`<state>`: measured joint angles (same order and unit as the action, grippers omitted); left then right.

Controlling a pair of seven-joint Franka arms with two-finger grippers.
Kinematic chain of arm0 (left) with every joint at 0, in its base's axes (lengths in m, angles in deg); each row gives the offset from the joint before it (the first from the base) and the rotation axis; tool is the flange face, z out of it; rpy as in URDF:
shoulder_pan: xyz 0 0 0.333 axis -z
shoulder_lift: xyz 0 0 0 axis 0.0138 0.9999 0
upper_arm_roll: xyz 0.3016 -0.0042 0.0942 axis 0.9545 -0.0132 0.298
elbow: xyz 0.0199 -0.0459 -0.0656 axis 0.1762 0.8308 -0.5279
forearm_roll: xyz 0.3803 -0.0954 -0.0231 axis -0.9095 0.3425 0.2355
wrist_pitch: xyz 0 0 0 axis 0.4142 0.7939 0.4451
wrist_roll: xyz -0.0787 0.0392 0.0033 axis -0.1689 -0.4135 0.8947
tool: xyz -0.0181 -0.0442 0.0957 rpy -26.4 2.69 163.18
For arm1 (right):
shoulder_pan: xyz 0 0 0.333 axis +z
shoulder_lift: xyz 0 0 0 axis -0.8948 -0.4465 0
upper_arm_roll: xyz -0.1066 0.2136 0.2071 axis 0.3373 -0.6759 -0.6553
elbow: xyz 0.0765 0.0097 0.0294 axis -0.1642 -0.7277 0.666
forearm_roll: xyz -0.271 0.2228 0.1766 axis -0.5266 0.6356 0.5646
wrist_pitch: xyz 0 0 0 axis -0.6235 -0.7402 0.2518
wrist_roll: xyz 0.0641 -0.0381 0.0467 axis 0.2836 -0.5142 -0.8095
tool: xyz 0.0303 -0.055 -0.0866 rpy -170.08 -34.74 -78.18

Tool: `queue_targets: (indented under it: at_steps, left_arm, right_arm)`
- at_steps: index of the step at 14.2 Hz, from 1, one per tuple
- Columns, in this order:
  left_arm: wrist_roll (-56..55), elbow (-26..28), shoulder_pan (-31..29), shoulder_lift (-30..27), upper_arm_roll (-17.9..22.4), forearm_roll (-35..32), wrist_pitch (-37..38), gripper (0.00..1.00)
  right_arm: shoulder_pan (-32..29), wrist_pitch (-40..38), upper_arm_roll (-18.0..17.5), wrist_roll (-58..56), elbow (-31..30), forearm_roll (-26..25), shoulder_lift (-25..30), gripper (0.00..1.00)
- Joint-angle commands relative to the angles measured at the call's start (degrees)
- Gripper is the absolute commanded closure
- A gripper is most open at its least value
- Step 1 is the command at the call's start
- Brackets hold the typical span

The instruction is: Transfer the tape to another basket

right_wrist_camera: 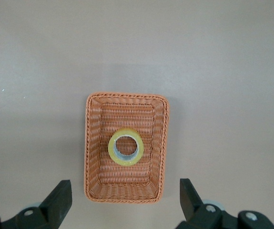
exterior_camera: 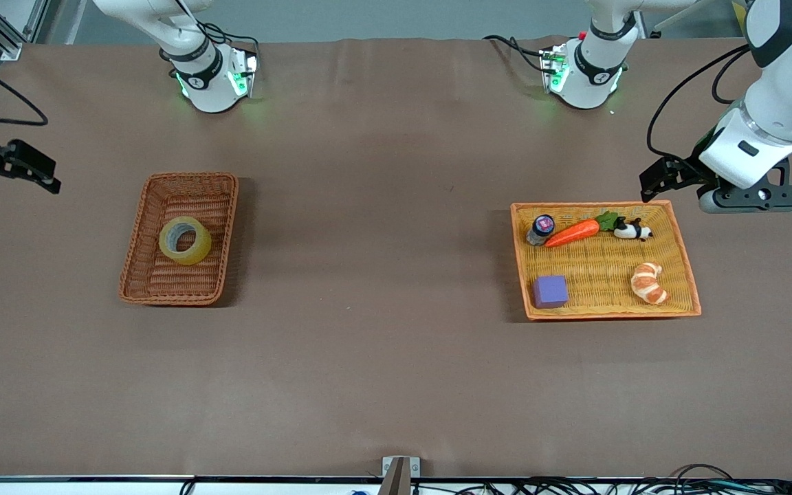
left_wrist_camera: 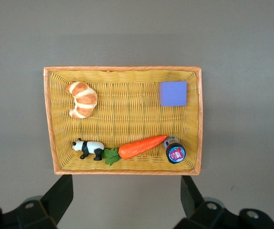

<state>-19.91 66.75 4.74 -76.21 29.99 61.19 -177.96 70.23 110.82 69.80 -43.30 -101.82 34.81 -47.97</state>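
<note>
A: What do you see from the front camera?
B: You have the yellowish translucent tape roll (exterior_camera: 185, 240) lying flat in the reddish-brown woven wicker basket (exterior_camera: 136, 253) toward the right arm's end. The wider orange-yellow woven tray basket (exterior_camera: 682, 262) holds a purple cube (exterior_camera: 550, 291), croissant (exterior_camera: 648, 282), carrot (exterior_camera: 573, 233) and panda figure (exterior_camera: 632, 230).
A: And the left wrist view?
B: Your left gripper (left_wrist_camera: 126, 198) hangs over the table just beside that tray, jaws wide, empty.
A: Right wrist view?
B: Your right gripper (right_wrist_camera: 125, 199) hangs high by the tape's basket, wide apart, holding nothing.

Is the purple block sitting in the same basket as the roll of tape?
No, the purple block lies in the wide orange-yellow basket with the toys, while the tape sits alone in the reddish-brown basket.
</note>
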Motion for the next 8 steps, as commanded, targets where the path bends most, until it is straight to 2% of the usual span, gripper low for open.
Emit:
queue_targets:
  at_steps: [1, 2, 4, 5, 8]
  left_arm:
    - [-0.3, -1.5, 0.1, 0.9, 0.1, -0.9, 0.1, 0.01]
    - [-0.3, -1.5, 0.1, 0.9, 0.1, -0.9, 0.1, 0.01]
    - [-0.3, -1.5, 0.1, 1.1, 0.1, -0.9, 0.1, 0.01]
    - [-0.3, -1.5, 0.1, 1.1, 0.1, -0.9, 0.1, 0.01]
    - [-0.4, -1.7, 0.1, 1.3, 0.2, -0.9, 0.1, 0.01]
  right_arm:
    - [-0.5, 1.0, -0.3, 0.5, -1.9, 0.5, 0.2, 0.00]
    - [-0.3, 0.8, -0.3, 0.5, -1.2, 0.3, 0.1, 0.00]
    - [-0.1, -2.4, -0.3, 0.4, 4.4, -0.1, -2.0, 0.00]
    - [0.1, -4.3, -0.3, 0.5, 5.2, -0.3, -2.4, 0.00]
    - [-0.2, -2.5, -0.3, 0.5, 3.9, 0.3, -2.2, 0.00]
